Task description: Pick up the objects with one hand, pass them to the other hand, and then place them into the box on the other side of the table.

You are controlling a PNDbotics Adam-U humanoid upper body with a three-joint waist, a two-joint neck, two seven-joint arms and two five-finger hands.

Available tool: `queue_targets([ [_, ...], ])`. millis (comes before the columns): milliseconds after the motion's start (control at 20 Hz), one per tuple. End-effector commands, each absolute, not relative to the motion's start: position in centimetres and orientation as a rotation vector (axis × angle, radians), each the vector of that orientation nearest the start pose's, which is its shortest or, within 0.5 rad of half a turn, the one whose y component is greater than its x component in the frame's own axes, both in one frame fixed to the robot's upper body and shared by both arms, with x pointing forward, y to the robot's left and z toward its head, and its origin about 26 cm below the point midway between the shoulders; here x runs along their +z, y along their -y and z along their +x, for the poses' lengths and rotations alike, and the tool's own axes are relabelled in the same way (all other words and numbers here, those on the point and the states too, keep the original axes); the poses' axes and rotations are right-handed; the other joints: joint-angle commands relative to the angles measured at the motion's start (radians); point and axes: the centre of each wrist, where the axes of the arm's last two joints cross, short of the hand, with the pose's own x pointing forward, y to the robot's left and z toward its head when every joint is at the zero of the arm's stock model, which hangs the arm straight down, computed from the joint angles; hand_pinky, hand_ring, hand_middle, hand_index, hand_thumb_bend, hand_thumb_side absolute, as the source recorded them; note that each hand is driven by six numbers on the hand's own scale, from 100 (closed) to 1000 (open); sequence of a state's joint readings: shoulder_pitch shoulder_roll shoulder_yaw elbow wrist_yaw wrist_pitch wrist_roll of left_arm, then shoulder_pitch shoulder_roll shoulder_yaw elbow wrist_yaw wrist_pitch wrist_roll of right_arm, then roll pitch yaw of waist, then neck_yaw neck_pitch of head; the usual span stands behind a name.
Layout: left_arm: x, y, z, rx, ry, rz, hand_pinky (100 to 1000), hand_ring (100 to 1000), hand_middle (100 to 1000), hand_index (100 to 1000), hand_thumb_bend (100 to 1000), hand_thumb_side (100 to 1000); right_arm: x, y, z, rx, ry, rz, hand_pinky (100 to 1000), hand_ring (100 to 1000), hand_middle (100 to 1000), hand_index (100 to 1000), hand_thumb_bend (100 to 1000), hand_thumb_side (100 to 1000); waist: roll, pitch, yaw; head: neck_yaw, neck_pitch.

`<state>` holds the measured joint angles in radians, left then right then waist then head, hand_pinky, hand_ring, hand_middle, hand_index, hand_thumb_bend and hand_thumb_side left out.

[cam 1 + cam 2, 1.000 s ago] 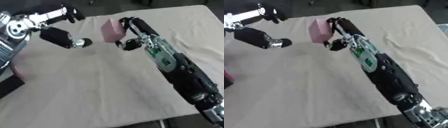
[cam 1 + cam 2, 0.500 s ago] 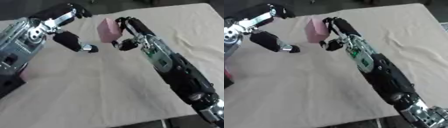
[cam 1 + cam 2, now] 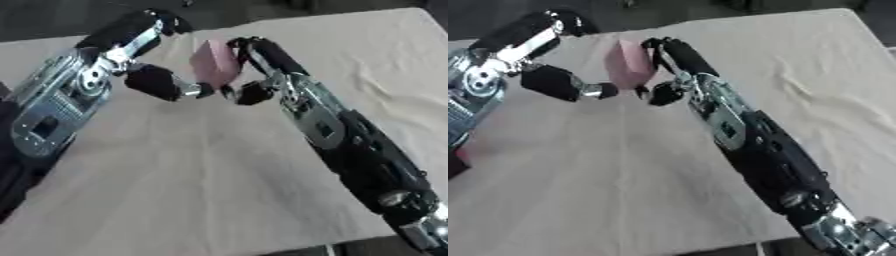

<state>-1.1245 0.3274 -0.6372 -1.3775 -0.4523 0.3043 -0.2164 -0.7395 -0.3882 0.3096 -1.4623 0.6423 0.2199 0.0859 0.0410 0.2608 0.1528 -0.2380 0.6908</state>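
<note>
Handover risk noted. My right hand (image 3: 249,75) pinches pink block (image 3: 213,64) above table (image 3: 367,55), near far edge. Left hand (image 3: 162,84) just beside block, fingers open, not yet gripping. I judge early release drops block; misaligned approach knocks it.

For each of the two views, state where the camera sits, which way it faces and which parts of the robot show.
Left eye view: in the robot's head, looking down at the cloth-covered table; the left hand and the right hand meet at the pink block.
Right eye view: same head, same downward look, set slightly to the side, so the arms sit further left in the picture.
Shared: both arms, the pink block held by the right hand, the cloth.
</note>
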Motion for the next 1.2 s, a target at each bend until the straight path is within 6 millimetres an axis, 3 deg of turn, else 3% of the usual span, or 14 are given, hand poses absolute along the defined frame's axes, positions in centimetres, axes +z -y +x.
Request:
queue_targets([
  [50, 27.9, -6.3, 39.6, -1.429, 1.895, 0.591, 993, 837, 787, 865, 610, 527, 21.6, 18.4, 40.2, 1.042, 1.876, -0.858, 752, 694, 456, 584, 328, 100, -0.003, -0.016, 0.001, 0.005, -0.012],
  [350, 26.9, -5.9, 40.1, -1.428, 1.869, 0.571, 991, 832, 781, 861, 605, 550, 22.0, 18.1, 40.0, 1.052, 1.898, -0.844, 750, 688, 453, 580, 325, 100, -0.003, -0.012, 0.000, 0.007, -0.012],
  [750, 26.2, -5.7, 40.4, -1.428, 1.893, 0.570, 990, 830, 777, 862, 599, 515, 22.1, 17.8, 39.8, 1.066, 1.913, -0.826, 748, 686, 451, 578, 323, 100, -0.005, -0.007, -0.003, 0.012, -0.015],
  [950, 26.1, -5.6, 40.4, -1.383, 1.946, 0.563, 976, 813, 761, 844, 512, 458, 21.9, 17.7, 39.8, 1.085, 1.905, -0.817, 748, 682, 449, 575, 327, 100, -0.005, -0.004, -0.004, 0.013, -0.016],
  [1200, 26.6, -5.4, 39.7, -1.327, 2.021, 0.530, 973, 804, 754, 831, 393, 470, 21.6, 17.7, 39.9, 1.106, 1.881, -0.825, 749, 682, 450, 575, 332, 100, -0.004, -0.003, -0.003, 0.014, -0.016],
])
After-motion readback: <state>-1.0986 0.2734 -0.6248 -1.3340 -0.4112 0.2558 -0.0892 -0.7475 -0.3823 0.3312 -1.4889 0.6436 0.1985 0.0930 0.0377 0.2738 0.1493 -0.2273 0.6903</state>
